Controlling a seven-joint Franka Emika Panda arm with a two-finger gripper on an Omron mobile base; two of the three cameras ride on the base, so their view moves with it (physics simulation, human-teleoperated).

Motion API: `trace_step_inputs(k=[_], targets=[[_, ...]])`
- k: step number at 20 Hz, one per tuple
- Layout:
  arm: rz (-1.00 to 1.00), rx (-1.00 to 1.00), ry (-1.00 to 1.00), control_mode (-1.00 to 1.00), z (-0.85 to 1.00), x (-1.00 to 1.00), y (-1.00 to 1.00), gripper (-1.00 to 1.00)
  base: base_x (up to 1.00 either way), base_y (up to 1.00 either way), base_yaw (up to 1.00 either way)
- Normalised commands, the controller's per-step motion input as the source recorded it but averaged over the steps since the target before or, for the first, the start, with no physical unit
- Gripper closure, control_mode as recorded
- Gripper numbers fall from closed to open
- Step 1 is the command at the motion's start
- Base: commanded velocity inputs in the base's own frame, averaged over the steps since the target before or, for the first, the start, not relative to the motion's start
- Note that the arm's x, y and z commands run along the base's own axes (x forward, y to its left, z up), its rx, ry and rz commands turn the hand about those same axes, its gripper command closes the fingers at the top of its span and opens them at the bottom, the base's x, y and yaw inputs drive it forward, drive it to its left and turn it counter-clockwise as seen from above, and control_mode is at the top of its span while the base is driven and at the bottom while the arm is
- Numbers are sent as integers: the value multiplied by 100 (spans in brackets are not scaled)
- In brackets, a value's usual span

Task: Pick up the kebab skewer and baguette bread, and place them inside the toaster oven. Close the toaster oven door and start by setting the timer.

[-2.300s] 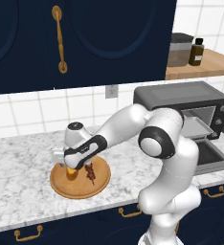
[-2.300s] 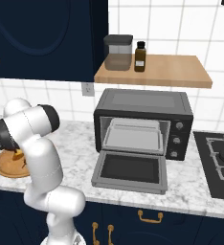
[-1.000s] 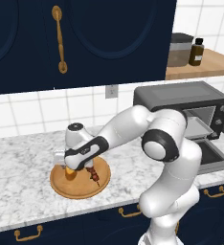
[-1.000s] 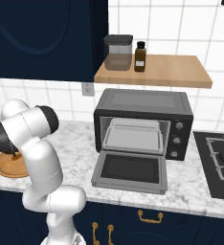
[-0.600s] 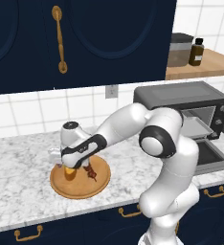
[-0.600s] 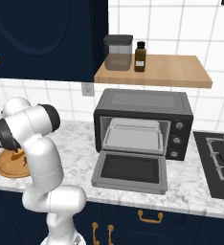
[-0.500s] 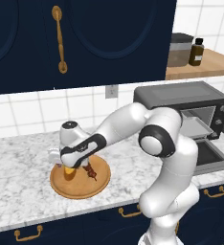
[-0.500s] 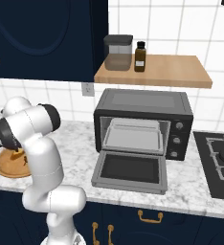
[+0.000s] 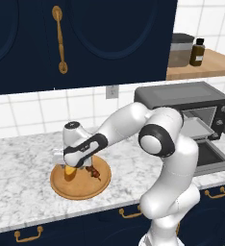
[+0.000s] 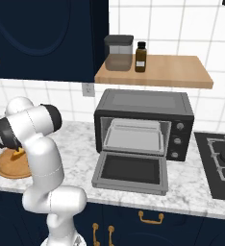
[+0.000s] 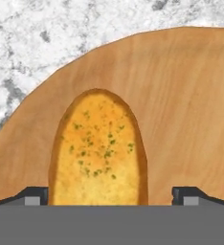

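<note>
The gripper (image 9: 70,169) hangs low over the round wooden board (image 9: 81,188) near the front edge of the worktop (image 9: 18,192), jaws spread as wide as they go and holding nothing. In the hand view the bread (image 11: 98,150) lies between the two finger tips (image 11: 35,195), one on each side of the loaf and neither touching it. The likeliest trouble is the grip: the loaf is stubby and rounded, so if the jaws shut too high on its curved top it could squirt out and roll across the board. The skewer (image 9: 93,172) lies just beside the bread on the same board, toward the oven side, and a finger that comes down off line could knock it or nudge it to the board's rim. A hard press downward might also shift the board on the marble. The oven (image 10: 144,124) stands well apart, at the back of the worktop, its door (image 10: 130,172) dropped flat and open, and its metal tray (image 10: 132,135) inside looks bare. On the shelf (image 10: 155,72) above sit a lidded canister (image 10: 118,53) and a small dark bottle (image 10: 141,56); what they hold I cannot tell.
</note>
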Motion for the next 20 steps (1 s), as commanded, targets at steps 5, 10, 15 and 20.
trace_step_inputs(k=[5,10,15,20], targets=[[-1,0,0,-100,-28,-2,17,-100,0,0,0],[0,0,2,-100,-40,0,31,100,0,0,0],[0,0,3,-100,-70,-14,15,100,0,0,0],[0,0,1,-100,-23,-34,0,100,0,0,0]])
